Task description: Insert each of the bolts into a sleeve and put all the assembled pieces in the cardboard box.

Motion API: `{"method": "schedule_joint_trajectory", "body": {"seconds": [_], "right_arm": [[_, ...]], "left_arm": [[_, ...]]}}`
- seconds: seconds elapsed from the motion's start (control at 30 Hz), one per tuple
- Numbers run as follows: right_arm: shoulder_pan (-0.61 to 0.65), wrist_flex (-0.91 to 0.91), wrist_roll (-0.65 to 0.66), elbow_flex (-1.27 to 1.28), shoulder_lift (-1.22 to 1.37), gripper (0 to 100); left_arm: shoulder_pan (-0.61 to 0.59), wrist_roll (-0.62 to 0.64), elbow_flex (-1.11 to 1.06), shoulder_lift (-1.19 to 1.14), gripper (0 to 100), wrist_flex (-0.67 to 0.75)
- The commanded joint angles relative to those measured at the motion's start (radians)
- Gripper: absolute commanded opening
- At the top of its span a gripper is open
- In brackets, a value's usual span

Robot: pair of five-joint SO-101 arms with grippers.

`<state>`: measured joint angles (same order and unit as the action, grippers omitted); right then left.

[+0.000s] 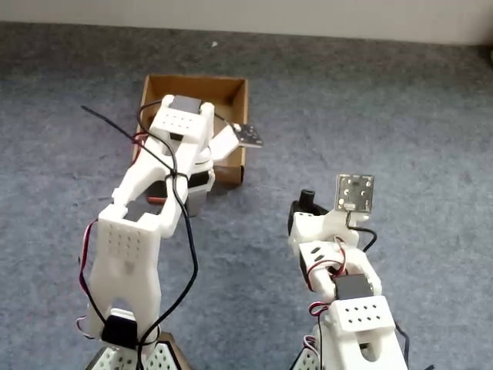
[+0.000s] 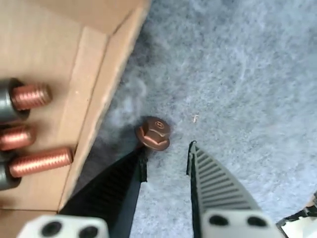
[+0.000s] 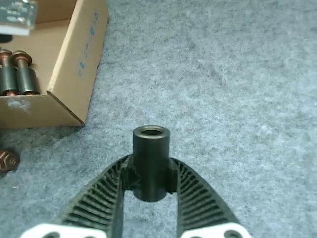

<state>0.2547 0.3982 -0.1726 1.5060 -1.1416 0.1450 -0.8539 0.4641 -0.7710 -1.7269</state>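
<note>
Bolt point(image 2: 154, 133) shank hidden under head; box point(image 1: 196, 79) partly behind left arm point(image 1: 166, 166)

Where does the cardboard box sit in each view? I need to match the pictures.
High view: cardboard box at upper left, partly under the left arm.
Left wrist view: its wall runs beside the left pincer.
Right wrist view: its corner lies beyond the sleeve.
Shared landmark: the loose bolt on the carpet by the box wall, in both wrist views.
</note>
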Motion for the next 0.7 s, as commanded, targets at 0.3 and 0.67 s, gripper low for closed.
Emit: {"method": "schedule_joint_trajectory", "body": {"seconds": [0.3, 0.67], "right_arm": [[-0.012, -0.022, 0.04, -0.018, -0.024, 0.4], [-0.012, -0.022, 0.041, -0.018, -0.024, 0.4]], "left_arm": [[-0.051, -0.018, 0.008, -0.045, 12, 0.104], [-0.082, -0.017, 0.008, -0.038, 12, 0.166]]}}
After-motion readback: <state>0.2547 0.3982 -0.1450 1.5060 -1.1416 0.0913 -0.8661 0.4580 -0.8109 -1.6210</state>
